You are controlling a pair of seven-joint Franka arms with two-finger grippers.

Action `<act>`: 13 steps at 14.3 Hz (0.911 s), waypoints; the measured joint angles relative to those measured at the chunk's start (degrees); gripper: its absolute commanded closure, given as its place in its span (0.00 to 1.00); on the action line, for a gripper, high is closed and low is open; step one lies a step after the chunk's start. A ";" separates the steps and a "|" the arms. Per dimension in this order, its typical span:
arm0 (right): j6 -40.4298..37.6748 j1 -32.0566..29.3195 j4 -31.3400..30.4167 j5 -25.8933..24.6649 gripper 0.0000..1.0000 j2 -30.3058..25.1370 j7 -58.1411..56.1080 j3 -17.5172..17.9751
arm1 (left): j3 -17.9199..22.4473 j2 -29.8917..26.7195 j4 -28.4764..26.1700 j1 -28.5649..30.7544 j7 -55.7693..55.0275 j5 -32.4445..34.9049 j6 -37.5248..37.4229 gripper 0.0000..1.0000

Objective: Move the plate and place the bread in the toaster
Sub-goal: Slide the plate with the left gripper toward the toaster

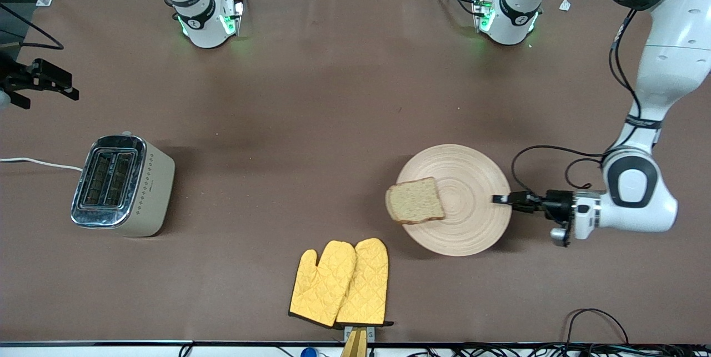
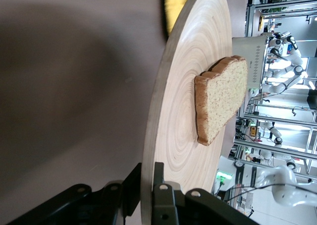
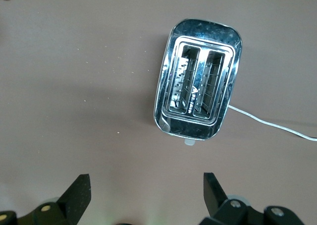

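Yellow quilted oven mitts [image 1: 340,283] lie nearest; left claw [image 1: 501,199] pinches the bread-laden pale round wooden plate [image 1: 472,179] for moving toward the cream chrome-topped toaster [image 1: 122,185], where the right claw [image 3: 143,195] hangs wide.

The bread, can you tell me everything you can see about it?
The bread is one square slice, speckled light brown inside with a darker brown crust. It lies flat on the round wooden plate, at the rim toward the right arm's end of the table, one corner poking slightly past the edge. Only the plate touches it. The left tool grips the plate's rim across from it.
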 measured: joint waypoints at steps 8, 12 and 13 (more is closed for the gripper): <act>7.48 0.31 2.28 9.33 0.00 6.55 0.11 0.24 | 0.11 1.71 -3.35 -21.92 -1.02 -13.94 12.95 1.00; 10.89 2.23 1.91 11.42 0.00 12.27 4.31 0.45 | 0.20 5.22 -4.05 -27.45 -0.94 -15.31 23.77 1.00; 12.34 3.48 1.45 11.44 0.00 13.17 6.23 0.49 | 0.21 6.30 -4.06 -28.39 -0.78 -15.35 25.32 1.00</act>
